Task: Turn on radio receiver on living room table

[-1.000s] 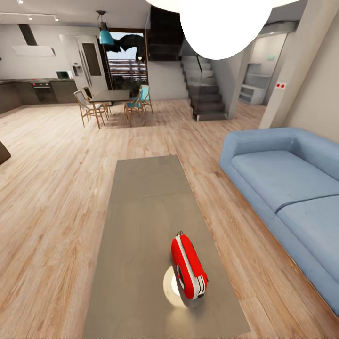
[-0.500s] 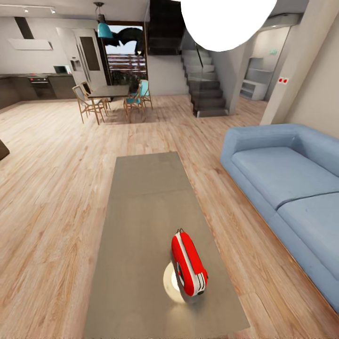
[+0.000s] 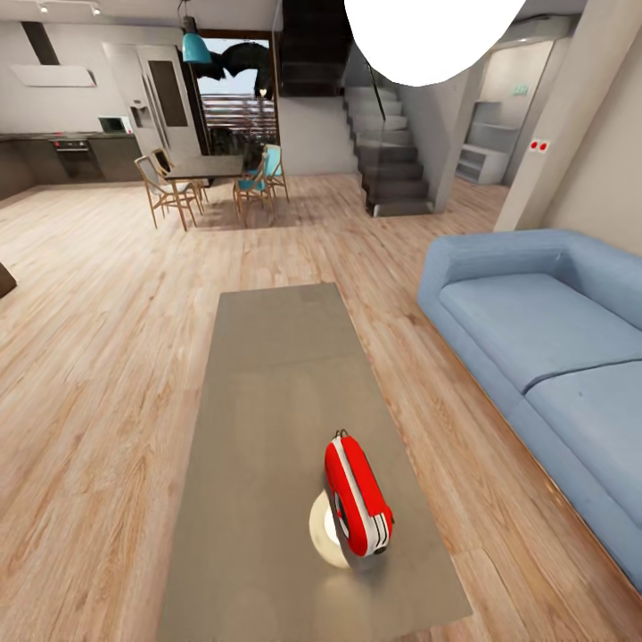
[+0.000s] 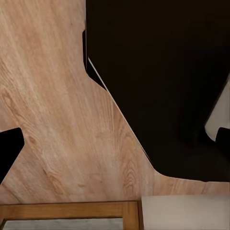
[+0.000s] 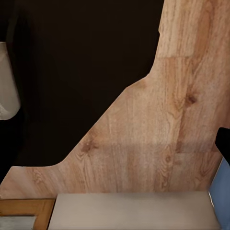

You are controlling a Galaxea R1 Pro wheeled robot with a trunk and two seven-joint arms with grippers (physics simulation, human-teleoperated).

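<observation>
You face the living room's blue sofa point(image 3: 544, 348) at right and the table point(image 3: 276, 357) straight ahead, the radio receiver point(image 3: 357, 506) standing at its near end, long axis running away from you, slightly right of centre, favouring your right arm; gripper states cannot be told.

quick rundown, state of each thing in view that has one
radio receiver: upright on its edge, near end of the table, untouched
table: bare apart from the radio
sofa: unoccupied, right of the table
dining chairs: upright around the dark dining table
pendant lamp: glowing white
</observation>
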